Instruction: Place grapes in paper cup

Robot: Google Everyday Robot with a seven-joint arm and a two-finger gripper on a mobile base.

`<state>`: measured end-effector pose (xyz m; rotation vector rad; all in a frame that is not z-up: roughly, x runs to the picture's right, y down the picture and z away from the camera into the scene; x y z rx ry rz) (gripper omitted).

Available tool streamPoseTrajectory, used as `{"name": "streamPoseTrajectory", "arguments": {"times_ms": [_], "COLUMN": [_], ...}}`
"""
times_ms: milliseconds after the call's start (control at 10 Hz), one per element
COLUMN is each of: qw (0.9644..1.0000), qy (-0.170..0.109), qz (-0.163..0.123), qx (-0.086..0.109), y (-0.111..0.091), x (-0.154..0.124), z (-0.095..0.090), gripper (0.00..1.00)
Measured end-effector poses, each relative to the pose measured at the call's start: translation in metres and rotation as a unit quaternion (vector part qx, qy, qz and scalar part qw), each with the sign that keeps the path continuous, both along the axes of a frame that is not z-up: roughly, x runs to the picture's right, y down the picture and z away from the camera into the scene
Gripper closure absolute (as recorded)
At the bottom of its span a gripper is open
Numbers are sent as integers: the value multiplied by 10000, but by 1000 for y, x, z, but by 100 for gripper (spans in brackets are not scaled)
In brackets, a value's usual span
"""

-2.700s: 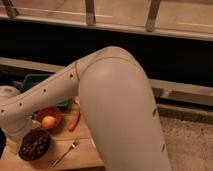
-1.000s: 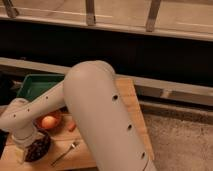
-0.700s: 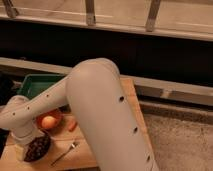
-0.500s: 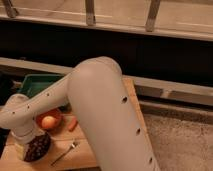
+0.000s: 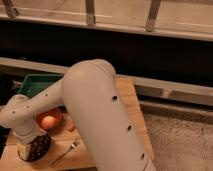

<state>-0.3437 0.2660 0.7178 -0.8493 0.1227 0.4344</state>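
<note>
Arm: the large beige arm fills the middle of the camera view. It bends down and to the left over a wooden table. Small dark holes run along its casing.

Gripper: low at the front left corner of the table, directly at the grapes. Cannot tell whether it is apart, together or clamped on anything, because the wrist above covers it.

Grapes: a dark reddish cluster lying in a dark bowl at the front left of the table. The cluster is just beside the end of the arm, apparently touching it.

Paper cup: cannot be told apart from the pale end of the arm at the left of the bowl.

Other items:
- An orange-red bowl stands just behind the grapes, with a round orange fruit inside it.
- A small red pepper lies on the wood right of that bowl, close against the arm.
- A fork lies slantwise on the wood, right of the grapes.
- A green tray sits at the back left of the table.
</note>
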Motion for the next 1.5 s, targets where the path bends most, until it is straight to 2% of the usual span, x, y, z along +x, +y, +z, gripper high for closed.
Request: {"name": "streamPoseTrajectory", "arguments": {"times_ms": [100,200,300,400,800,900,1500], "qw": [10000,9999,9999,9999,9997,9997,9995], "qy": [17,9,2,-12,-128,-141,-204], "qz": [-31,-83,-102,-135,-188,-199,-195], "qx": [12,67,81,105,107,102,143], "y": [-1,-2,-2,-1,4,5,2], "x": [0,-1,-1,-2,-7,-7,-8], "z": [2,3,4,4,4,4,1], "gripper": [25,36,42,56,95,100,100]}}
